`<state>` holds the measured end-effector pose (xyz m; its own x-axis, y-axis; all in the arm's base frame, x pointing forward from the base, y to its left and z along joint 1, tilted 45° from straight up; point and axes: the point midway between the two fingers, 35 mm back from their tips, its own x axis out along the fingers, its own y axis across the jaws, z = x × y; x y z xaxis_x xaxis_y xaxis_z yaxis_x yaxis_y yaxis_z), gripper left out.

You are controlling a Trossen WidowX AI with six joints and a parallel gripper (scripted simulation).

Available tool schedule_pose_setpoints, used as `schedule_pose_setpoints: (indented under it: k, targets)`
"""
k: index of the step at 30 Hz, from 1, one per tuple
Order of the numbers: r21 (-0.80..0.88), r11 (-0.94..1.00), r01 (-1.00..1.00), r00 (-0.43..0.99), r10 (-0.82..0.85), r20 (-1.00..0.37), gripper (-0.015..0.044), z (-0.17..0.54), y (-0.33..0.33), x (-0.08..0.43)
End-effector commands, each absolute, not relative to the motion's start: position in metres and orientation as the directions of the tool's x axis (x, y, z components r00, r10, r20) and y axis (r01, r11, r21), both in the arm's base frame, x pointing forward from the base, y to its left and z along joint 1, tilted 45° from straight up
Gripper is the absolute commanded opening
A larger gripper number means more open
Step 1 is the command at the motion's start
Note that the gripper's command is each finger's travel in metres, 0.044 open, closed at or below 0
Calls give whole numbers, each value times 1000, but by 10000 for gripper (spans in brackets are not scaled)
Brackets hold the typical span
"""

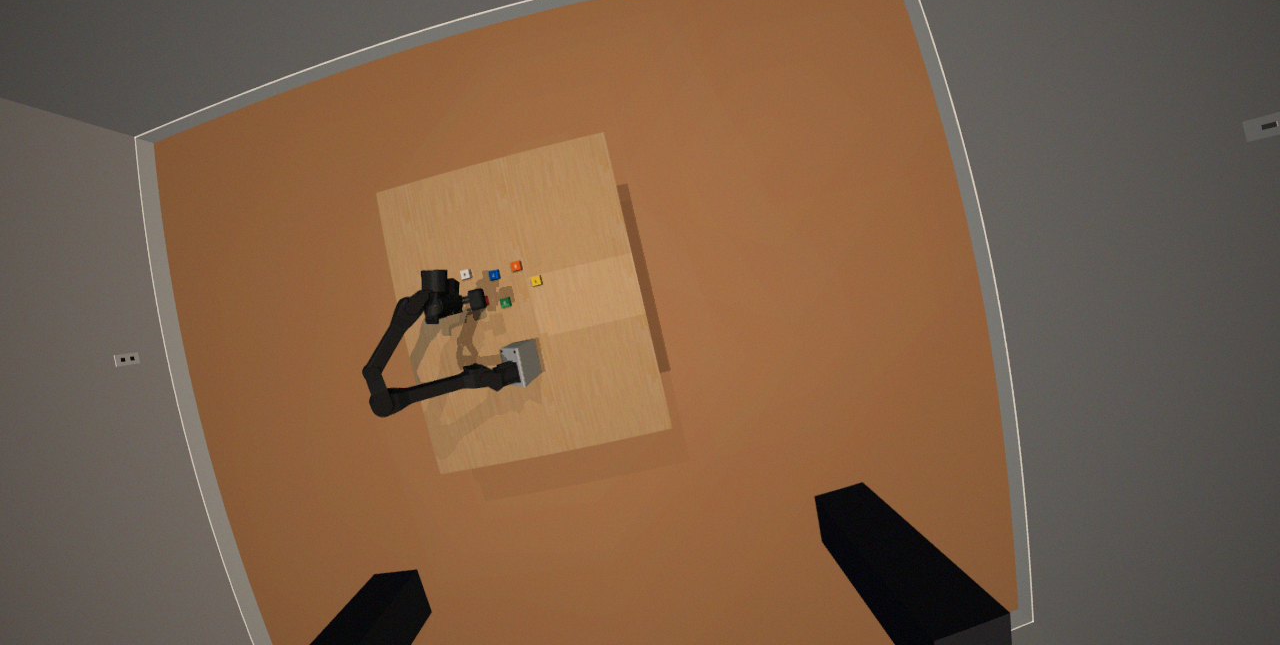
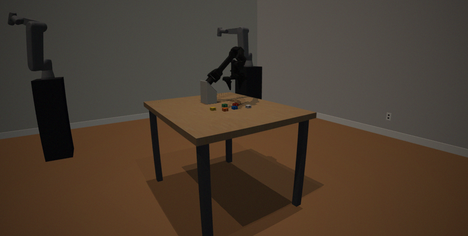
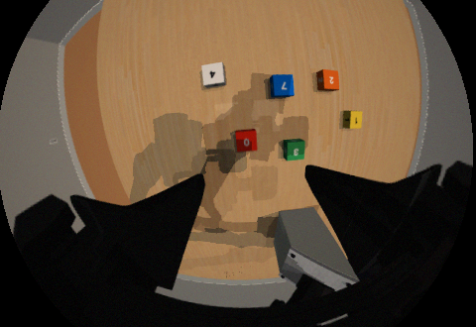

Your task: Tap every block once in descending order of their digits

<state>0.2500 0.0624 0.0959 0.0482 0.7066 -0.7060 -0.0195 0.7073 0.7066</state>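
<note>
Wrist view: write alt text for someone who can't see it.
Six digit blocks lie on a wooden table below the open black claw: white 4, blue 7, orange 2, yellow 1, red 0 and green 3.

Blocks came in white, blue, orange, yellow, red and green, lol
Counter (image 1: pixel 572 202) (image 2: pixel 261 116) (image 3: pixel 164 15) was tan with streaky woodgrain, jaws (image 2: pixel 234 88) plain black, floor (image 1: pixel 760 283) (image 2: pixel 98 169) (image 3: pixel 81 99) orangey-brown.

Arm bent, jaws (image 1: pixel 467 311) (image 2: pixel 236 87) wide open, pointing dn.
</note>
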Motion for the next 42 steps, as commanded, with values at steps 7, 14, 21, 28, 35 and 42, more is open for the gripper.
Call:
schedule_pose_setpoints:
  k: [7,14,21,28,35,42]
  targets:
    - [709,705,-18,50,709,-703,400,98,63,251]
    - [709,705,-20,52,709,-704,400,110,67,286]
    - [710,704,-23,56,710,-702,400,128,83,353]
    - [710,703,-24,56,710,-702,400,129,85,359]
    - [710,703,-24,56,710,-702,400,129,85,359]
    - [710,703,-24,56,710,-702,400,129,85,359]
